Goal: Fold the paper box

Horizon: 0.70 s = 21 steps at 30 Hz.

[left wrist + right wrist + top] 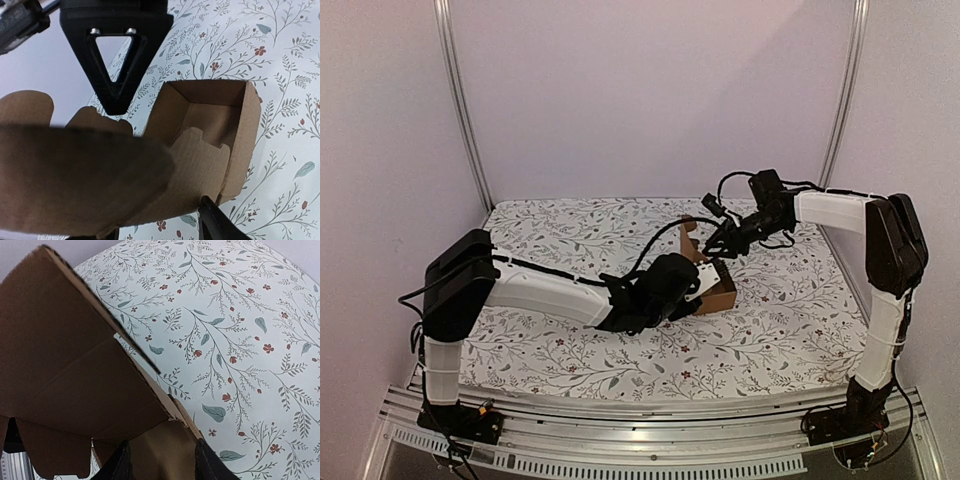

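One half-folded paper box point(720, 292) on floral cloth point(790, 320), two grippers, left gripper point(164, 159) wide around its flap, right gripper point(162, 460) parted astride its wall.

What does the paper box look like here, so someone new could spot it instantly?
On the floral tablecloth, look just right of centre, where the left arm and right arm meet. The paper box sits there: plain brown cardboard, half folded, open-topped, flaps sticking up. It is the only brown thing on the cloth.

matt brown cardboard paper box point(240, 130)
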Motion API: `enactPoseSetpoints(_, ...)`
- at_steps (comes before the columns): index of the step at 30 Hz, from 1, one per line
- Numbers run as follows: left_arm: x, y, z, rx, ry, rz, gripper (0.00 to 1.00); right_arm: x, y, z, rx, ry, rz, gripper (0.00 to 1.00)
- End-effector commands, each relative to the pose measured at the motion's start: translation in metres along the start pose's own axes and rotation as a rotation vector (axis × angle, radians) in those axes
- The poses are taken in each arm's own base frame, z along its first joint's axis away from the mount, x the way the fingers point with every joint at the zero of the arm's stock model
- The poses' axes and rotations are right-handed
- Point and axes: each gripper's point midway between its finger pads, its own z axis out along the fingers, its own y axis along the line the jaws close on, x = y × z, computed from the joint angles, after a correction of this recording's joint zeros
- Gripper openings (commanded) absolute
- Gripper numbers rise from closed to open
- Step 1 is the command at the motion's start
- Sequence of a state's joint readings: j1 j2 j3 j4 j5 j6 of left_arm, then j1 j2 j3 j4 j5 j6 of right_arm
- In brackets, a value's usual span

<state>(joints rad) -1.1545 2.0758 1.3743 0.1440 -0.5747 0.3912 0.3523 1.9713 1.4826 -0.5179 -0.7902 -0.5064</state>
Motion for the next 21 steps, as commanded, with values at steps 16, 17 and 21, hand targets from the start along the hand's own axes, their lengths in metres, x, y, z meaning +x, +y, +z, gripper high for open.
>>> enactPoseSetpoints(16, -0.002, 0.033, -0.01, 0.005, -0.02, -0.132, 0.55, -0.022, 0.001, 0.026, -0.119, -0.008, -0.063, 0.29)
enactPoseSetpoints(17, -0.002, 0.033, -0.01, 0.006, -0.02, -0.132, 0.55, -0.021, 0.002, 0.026, -0.123, -0.004, -0.059, 0.24)
enactPoseSetpoints(21, -0.002, 0.033, -0.009, 0.008, -0.02, -0.139, 0.55, -0.015, 0.002, 0.025, -0.133, 0.002, -0.059, 0.08)
